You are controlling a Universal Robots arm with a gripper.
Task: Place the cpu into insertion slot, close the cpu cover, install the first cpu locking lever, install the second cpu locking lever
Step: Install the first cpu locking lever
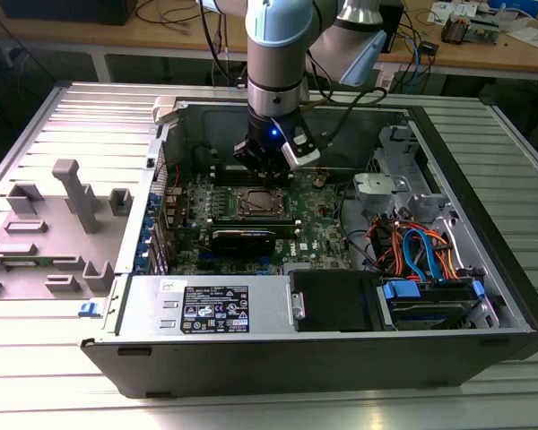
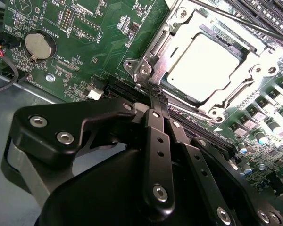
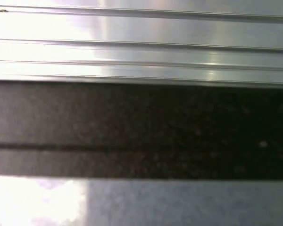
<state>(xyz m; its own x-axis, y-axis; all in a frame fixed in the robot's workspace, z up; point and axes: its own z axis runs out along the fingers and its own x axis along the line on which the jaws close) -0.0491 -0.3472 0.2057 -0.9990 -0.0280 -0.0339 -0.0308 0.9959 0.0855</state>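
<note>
Gripper (image 2: 155, 96) fingers pressed together, holding nothing, tips at the edge of the cpu cover (image 2: 172, 44) lying over the cpu (image 2: 203, 66) on the green motherboard (image 2: 94, 28), inside the open computer case (image 1: 484, 269) on a ribbed aluminium table (image 1: 54, 116).

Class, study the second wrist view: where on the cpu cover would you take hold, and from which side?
Probably its outer edge at the corner beside the gripper, approached from that side. The cpu cover lies flat over the cpu, so its window rim gives no pinch; only the thin outer lip stands free.
</note>
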